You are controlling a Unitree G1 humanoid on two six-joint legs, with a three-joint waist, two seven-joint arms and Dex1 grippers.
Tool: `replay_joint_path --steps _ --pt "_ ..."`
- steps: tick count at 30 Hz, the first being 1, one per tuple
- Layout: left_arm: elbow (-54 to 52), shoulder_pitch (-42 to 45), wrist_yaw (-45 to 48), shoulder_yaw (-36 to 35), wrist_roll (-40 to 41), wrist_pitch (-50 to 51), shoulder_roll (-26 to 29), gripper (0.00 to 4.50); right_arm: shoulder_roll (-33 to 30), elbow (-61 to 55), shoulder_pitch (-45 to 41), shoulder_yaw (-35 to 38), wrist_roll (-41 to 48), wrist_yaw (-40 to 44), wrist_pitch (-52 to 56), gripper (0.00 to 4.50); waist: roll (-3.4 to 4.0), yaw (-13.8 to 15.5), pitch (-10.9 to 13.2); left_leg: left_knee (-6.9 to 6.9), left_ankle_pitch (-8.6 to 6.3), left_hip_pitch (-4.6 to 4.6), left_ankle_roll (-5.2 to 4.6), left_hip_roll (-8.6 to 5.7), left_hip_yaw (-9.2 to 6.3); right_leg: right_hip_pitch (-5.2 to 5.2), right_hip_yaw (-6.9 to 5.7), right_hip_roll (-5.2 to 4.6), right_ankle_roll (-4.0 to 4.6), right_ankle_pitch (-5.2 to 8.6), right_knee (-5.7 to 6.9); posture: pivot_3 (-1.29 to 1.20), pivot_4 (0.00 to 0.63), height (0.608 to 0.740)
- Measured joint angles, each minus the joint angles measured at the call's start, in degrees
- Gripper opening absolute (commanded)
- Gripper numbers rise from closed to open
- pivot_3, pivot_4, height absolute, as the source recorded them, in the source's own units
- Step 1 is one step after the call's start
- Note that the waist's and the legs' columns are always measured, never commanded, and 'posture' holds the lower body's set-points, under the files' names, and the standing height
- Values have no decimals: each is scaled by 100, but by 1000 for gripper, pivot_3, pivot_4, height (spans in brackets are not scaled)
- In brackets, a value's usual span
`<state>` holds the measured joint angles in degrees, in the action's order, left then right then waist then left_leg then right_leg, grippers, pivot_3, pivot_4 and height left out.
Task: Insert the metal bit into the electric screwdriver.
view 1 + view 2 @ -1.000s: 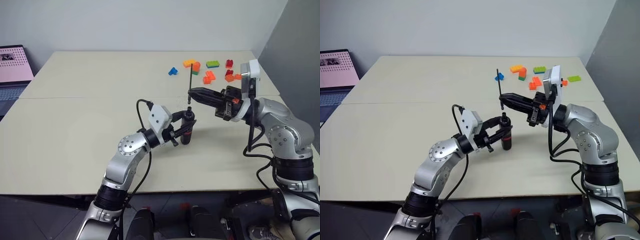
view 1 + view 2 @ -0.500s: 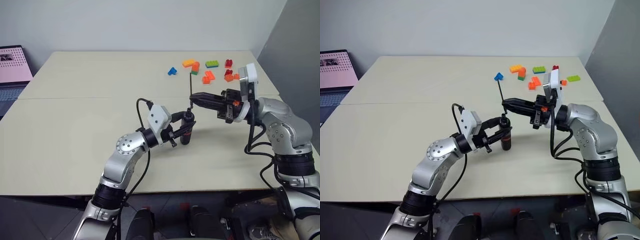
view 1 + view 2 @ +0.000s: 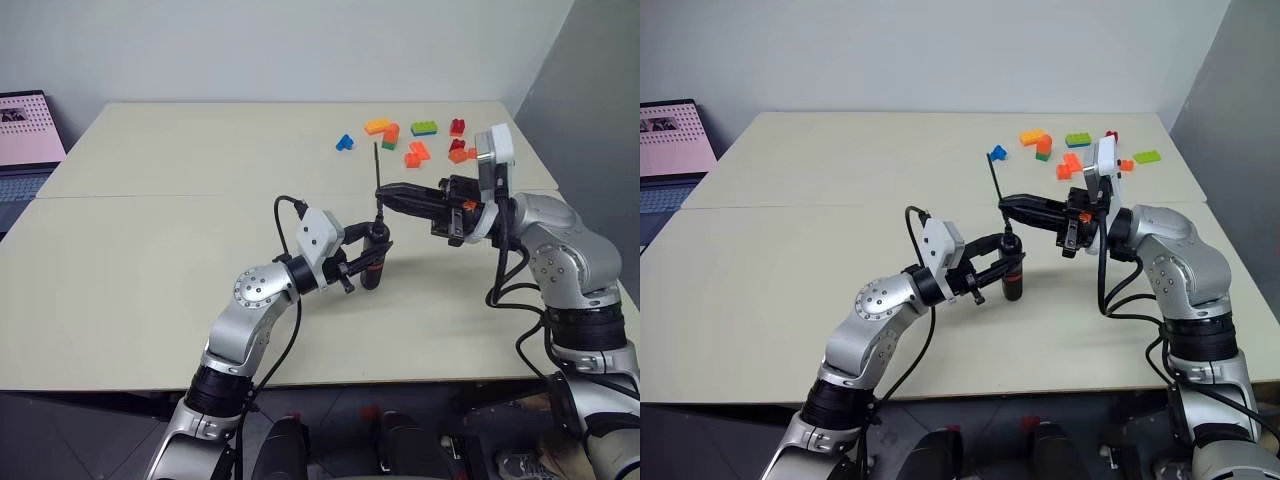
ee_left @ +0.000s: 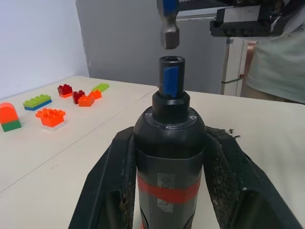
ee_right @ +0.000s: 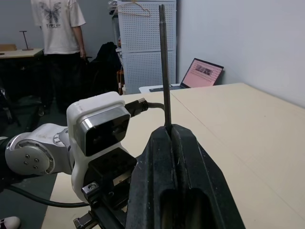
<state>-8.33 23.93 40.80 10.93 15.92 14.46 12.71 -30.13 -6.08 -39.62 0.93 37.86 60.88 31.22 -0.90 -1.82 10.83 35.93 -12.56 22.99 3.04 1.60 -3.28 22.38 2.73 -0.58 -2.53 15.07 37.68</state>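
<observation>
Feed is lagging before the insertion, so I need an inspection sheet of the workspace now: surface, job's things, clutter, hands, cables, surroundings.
Surface: beige table, two tops joined.
Job's things: electric screwdriver upright, socket up; metal bit upright just above the socket, not yet in.
Clutter: toy bricks at the far right.
Hands: left hand shut on the screwdriver; right hand shut on the bit.
Cables: black cable looping at the left wrist.
Surroundings: laptop at left; person standing behind.
</observation>
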Motion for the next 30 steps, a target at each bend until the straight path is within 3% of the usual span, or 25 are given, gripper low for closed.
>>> replay_joint_path --steps 30 --pt "58 45 25 2 0 -2 -15 1617 -46 -2 119 -19 -154 35 -176 0 0 0 0 0 0 0 0 0 0 0 0 0 0 0 0 0 150 740"
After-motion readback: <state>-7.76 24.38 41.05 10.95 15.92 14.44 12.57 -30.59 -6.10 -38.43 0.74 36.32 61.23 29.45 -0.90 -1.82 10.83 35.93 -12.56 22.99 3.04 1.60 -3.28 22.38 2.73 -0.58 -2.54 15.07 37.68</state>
